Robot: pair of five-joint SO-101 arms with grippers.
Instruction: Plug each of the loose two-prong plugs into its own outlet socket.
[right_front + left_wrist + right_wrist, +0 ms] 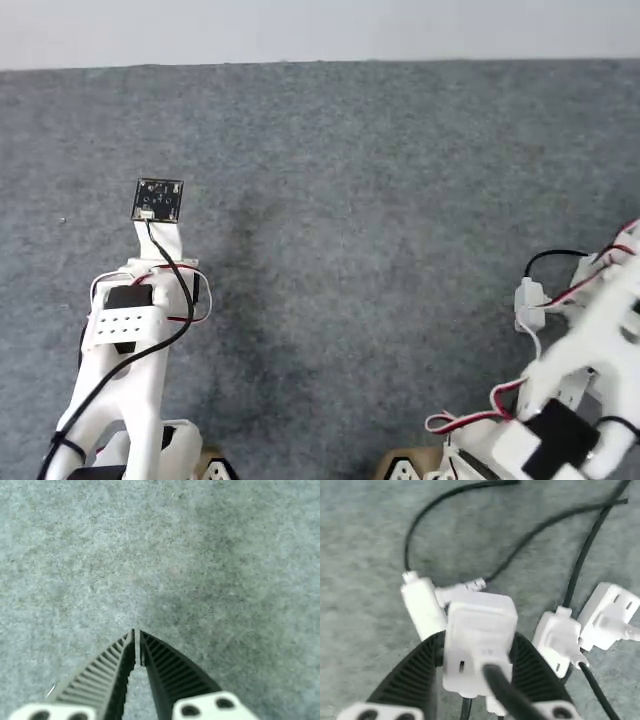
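My right gripper is shut on a white outlet block that has a slot in its face and a black cord leaving it toward the camera. A loose white plug with a looping black cord lies against one side of the block. On the other side lie a second white plug and another white outlet block. In the high view the right arm is at the table's right edge, beside a white plug. My left gripper is shut and holds nothing, over bare carpet.
Grey carpet covers the whole table. Black cords cross the carpet beyond the plugs. The left arm stands at the near left, its wrist camera pointing at the carpet.
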